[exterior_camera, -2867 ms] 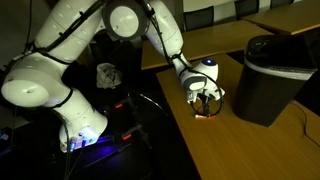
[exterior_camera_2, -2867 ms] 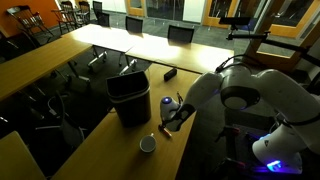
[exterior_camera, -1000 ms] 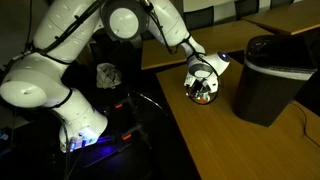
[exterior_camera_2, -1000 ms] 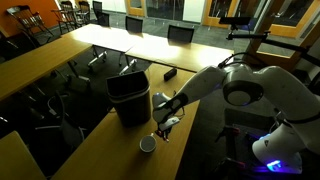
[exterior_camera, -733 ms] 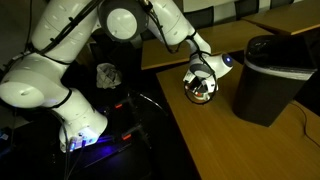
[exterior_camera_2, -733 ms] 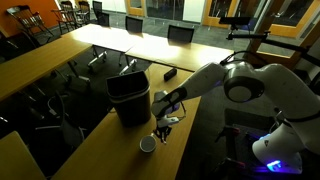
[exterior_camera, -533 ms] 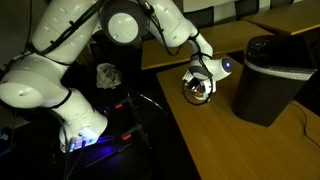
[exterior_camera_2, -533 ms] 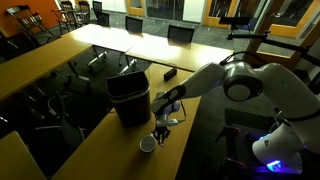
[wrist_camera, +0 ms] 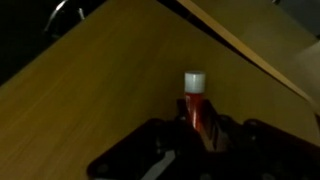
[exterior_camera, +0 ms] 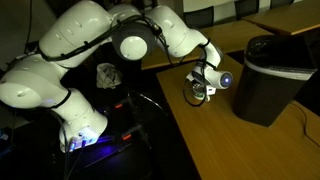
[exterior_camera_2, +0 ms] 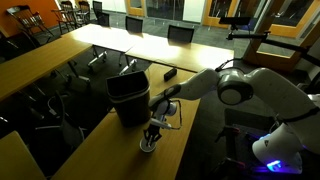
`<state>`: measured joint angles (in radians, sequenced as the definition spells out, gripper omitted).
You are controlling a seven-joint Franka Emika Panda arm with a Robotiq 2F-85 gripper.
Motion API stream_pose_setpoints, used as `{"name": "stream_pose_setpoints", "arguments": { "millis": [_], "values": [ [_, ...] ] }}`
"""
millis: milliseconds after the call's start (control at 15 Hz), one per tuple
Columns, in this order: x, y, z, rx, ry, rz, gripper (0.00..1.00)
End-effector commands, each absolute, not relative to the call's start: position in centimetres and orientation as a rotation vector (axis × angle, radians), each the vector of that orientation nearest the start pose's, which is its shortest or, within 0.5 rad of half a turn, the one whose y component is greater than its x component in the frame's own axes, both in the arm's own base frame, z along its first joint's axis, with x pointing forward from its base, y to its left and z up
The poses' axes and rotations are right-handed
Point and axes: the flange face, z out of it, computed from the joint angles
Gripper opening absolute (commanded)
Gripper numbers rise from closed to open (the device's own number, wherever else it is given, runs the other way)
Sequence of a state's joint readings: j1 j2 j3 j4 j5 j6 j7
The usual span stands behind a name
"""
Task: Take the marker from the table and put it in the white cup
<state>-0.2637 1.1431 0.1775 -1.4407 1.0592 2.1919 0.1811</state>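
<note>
My claw [exterior_camera_2: 152, 134] clamps the marker [wrist_camera: 194, 98], arm reaching low over the white cup [exterior_camera_2: 147, 147]. Brown wooden surface [exterior_camera: 230, 145], dim room.

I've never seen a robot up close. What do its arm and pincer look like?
The arm is a chain of fat, glossy white rounded shells with grey disc caps at the joints. The pincer at its tip is small and dark. Black cables loop near the base, where a blue-violet light glows. No markings are legible.
</note>
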Motion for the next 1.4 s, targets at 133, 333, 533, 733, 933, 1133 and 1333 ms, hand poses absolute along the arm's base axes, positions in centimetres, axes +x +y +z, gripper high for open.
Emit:
{"name": "stream_pose_setpoints", "arguments": {
  "millis": [133, 333, 533, 733, 933, 1133, 1333],
  "values": [
    [67.7, -4.7, -2.7, -1.771, 1.272, 0.475, 0.45],
    [67.9, -5.2, -3.4, -1.792, 1.278, 0.457, 0.59],
    [68.4, -5.2, -2.4, -1.875, 1.268, 0.397, 0.82],
    [68.8, -4.7, -0.3, -2.050, 1.275, 0.352, 1.00],
    [69.0, -4.0, 2.0, -2.199, 1.305, 0.302, 1.00],
    [68.8, -3.1, 4.0, -2.356, 1.320, 0.219, 1.00],
    [68.2, -2.4, 5.6, -2.531, 1.291, 0.124, 1.00]
  ]
}}
